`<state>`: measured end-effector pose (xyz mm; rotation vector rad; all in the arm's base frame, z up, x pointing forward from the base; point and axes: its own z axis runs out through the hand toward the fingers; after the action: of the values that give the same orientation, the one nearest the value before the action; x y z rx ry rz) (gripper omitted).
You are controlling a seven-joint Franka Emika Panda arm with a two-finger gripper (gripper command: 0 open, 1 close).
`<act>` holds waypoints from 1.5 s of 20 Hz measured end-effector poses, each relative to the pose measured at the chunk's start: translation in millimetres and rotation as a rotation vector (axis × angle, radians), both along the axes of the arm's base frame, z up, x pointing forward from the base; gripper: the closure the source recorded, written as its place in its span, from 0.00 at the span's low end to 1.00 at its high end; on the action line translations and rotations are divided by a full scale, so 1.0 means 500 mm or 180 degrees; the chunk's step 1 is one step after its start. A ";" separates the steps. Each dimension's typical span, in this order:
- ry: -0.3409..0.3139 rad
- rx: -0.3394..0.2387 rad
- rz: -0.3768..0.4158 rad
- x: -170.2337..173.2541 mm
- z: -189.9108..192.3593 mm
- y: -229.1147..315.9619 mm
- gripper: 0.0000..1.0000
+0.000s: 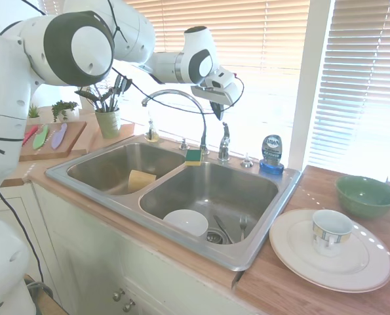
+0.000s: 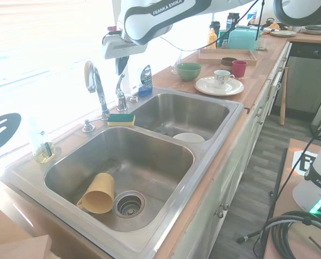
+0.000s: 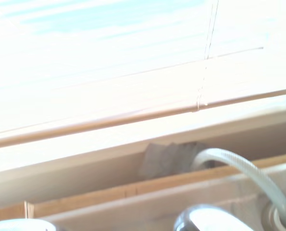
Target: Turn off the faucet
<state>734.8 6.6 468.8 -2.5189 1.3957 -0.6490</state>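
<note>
Now hovering just above the faucet [image 1: 181,108] lever handle [image 1: 225,141], end effector [image 1: 218,108] fingers looking closed, gripping nothing.

The wrist view is washed out by window glare and soft all over; a blurred chrome curve [image 3: 207,219], cut off by the bottom edge, can't be named for sure. In the second exterior view the faucet [image 2: 95,86] shows its arch against the bright window. The gripper [image 1: 217,105] is a small dark tip, its finger spacing unreadable.
</note>
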 end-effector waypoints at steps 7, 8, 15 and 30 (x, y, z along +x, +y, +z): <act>0.0113 0.0022 -0.0128 0.038 -0.007 -0.013 1.00; 0.0114 0.0020 -0.0141 0.038 -0.005 -0.017 1.00; 0.0318 0.0108 -0.0238 0.029 -0.017 -0.046 1.00; 0.1178 0.0243 -0.0103 -0.029 -0.053 -0.042 1.00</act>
<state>720.4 -14.4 442.2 -2.6532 1.5415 -0.1302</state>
